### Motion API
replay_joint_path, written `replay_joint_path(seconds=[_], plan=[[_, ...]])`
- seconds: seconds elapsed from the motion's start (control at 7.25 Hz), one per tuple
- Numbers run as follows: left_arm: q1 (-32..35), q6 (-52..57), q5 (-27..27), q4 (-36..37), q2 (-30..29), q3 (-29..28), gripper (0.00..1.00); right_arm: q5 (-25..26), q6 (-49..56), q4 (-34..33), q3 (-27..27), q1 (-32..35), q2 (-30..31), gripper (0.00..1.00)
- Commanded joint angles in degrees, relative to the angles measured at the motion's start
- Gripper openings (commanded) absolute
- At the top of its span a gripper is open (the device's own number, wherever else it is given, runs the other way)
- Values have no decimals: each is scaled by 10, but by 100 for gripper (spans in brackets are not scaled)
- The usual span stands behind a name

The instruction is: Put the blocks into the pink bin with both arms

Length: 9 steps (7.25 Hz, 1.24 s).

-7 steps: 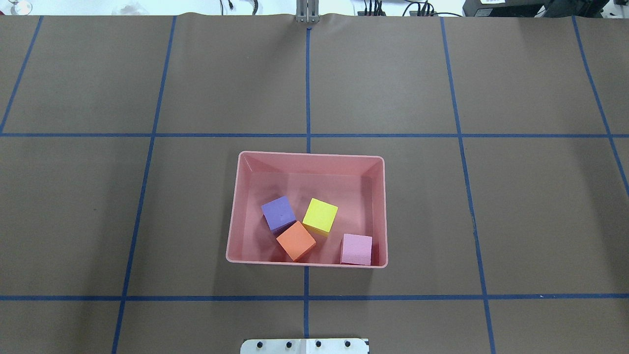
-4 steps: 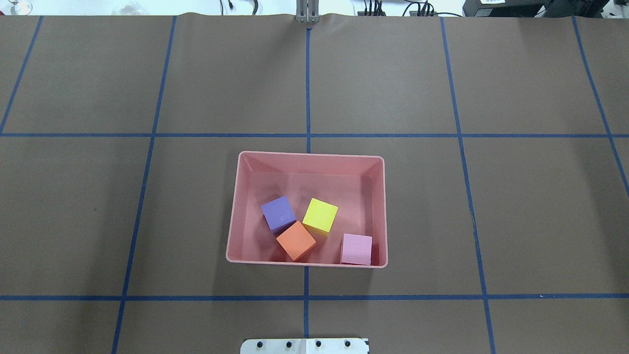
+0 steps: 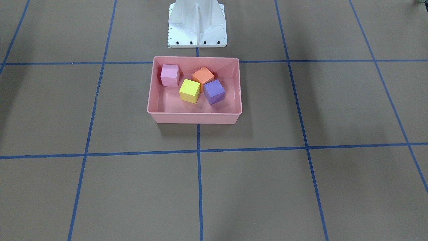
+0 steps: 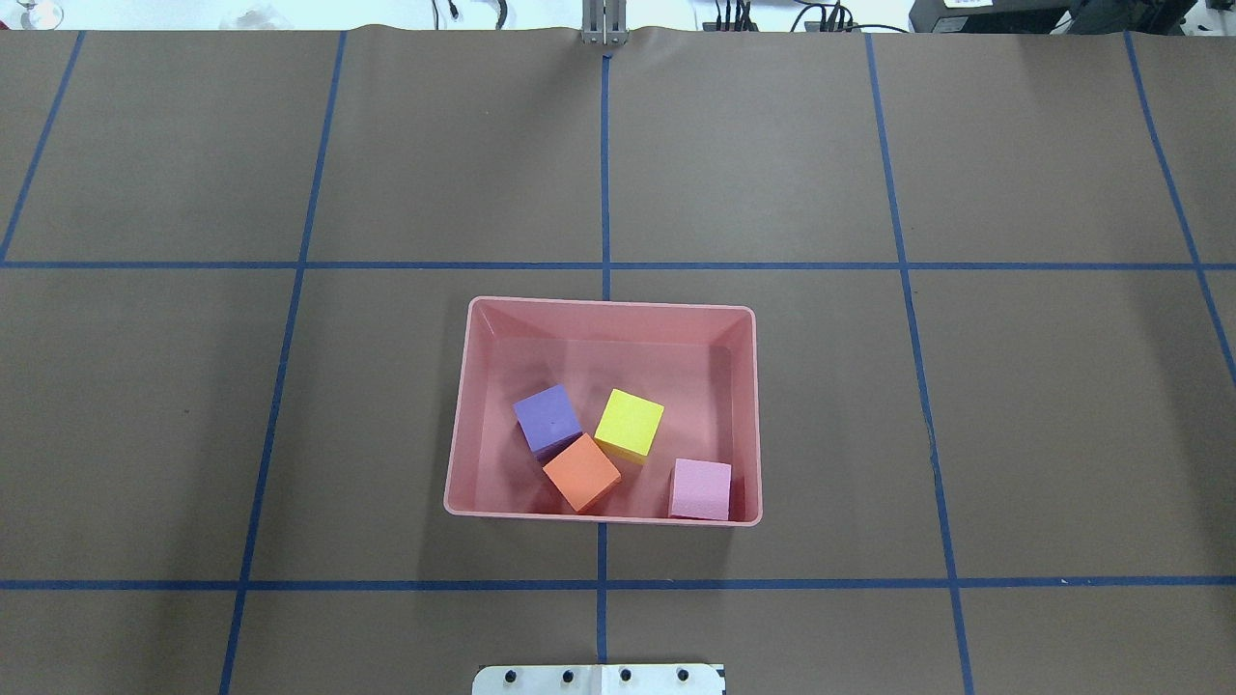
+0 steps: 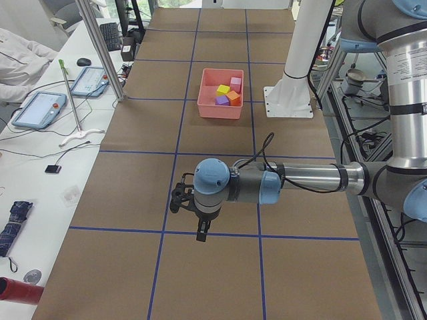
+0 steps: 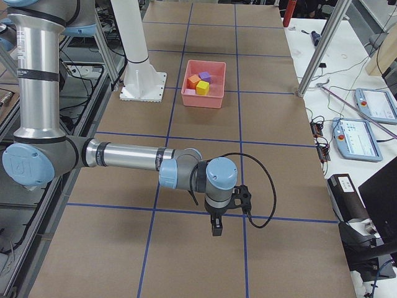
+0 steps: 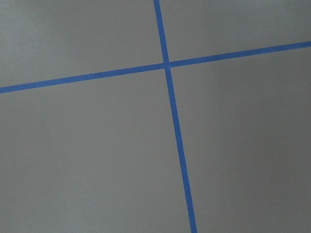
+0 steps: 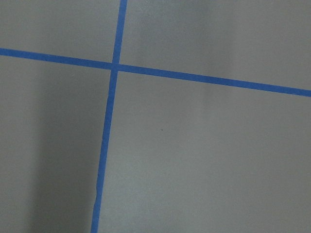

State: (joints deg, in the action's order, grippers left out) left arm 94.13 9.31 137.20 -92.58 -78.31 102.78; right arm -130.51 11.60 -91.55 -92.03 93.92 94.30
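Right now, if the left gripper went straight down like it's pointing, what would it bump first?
Probably just the brown table, near a blue tape crossing. The left gripper points down, and nothing else shows beneath it.

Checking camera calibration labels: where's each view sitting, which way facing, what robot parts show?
Overhead exterior: behind robot, looking forward and down at pink bin; only the pedestal foot shows.
Front-facing: across table, facing robot; pedestal, no arms.
Exterior left: robot's left end, looking along it; left arm, left gripper near.
Exterior right: opposite end; right arm, right gripper near.
Left wrist: down onto a blue tape crossing; no fingers show.
Right wrist: likewise.
Shared: every exterior shows bin with four blocks.
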Motion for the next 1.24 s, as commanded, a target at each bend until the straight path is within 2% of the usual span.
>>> replay_joint_path(seconds=[0.0, 0.28, 1.1], plan=[[0, 0, 0, 0, 3, 0, 100, 7, 4, 16, -3, 1, 20, 100], [0, 0, 0, -1, 11, 1, 100, 7, 2, 40, -8, 6, 21, 100], [0, 0, 0, -1, 11, 1, 100, 5, 1, 40, -9, 6, 24, 100]])
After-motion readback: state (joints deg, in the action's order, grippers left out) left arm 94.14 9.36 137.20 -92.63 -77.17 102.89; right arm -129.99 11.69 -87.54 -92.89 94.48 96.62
